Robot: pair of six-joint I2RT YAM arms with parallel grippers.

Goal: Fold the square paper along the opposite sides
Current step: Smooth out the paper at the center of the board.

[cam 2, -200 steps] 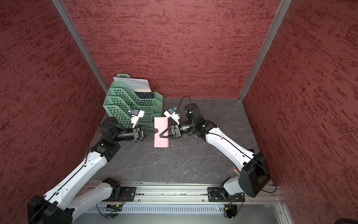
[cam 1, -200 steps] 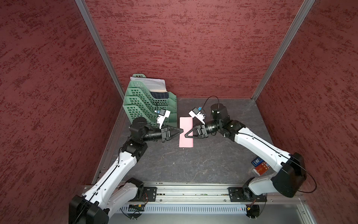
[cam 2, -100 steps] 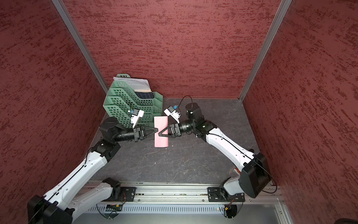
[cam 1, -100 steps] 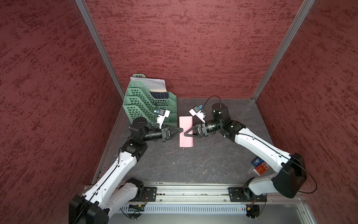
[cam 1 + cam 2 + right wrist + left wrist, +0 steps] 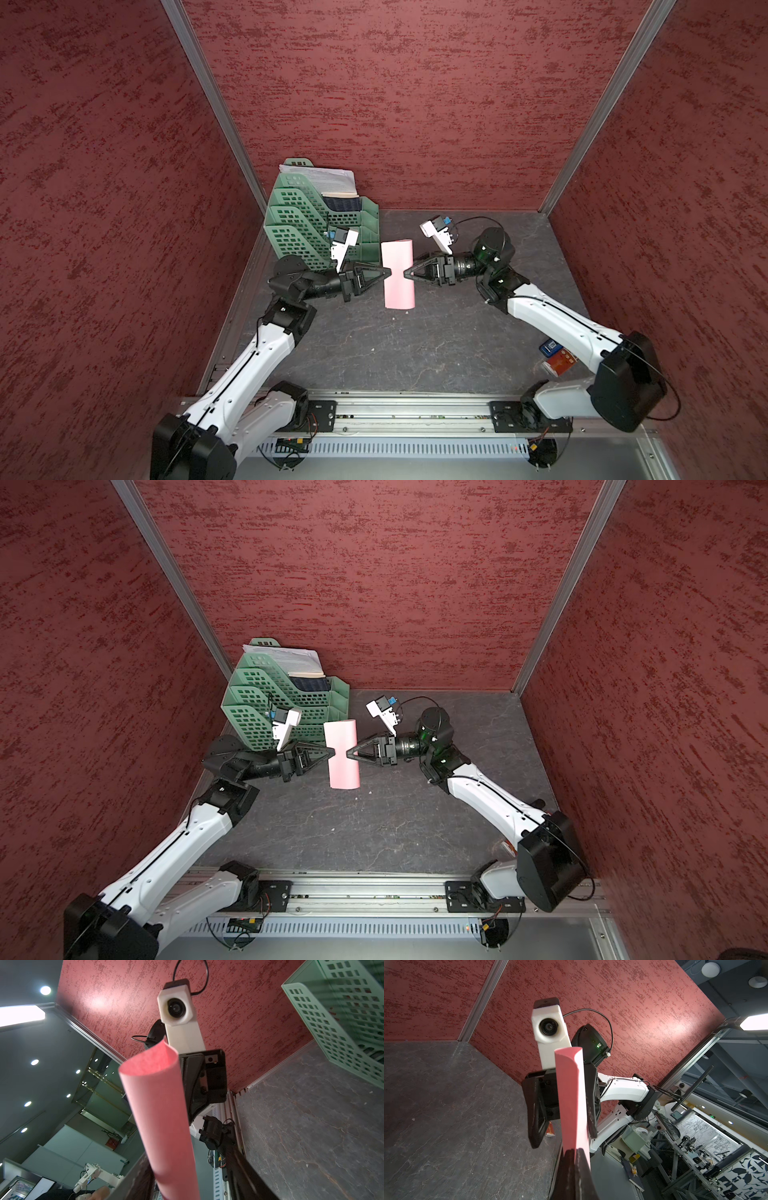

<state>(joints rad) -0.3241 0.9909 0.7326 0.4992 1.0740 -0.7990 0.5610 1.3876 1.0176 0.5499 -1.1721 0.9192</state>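
**Pressing the bend: right jaws closing on the doubled pink sheet**

Item: the square paper (image 5: 398, 274), doubled into a narrow strip, is being held between both arms over the table (image 5: 415, 353), just beside the green tray (image 5: 299, 232). Its bend is showing rounded, not creased. The left gripper (image 5: 389, 272) is pinching the side opposite the bend, jaws closed tight on it. The right gripper (image 5: 406, 274), clamped a few seconds ago, is now closing with its jaws parted either side of the bend, gripping nothing. Judgement: the fold is formed, but the crease is probably needing another press.

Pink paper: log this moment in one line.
paper: bent double, uncreased | left gripper: shut on paper | right gripper: open around paper
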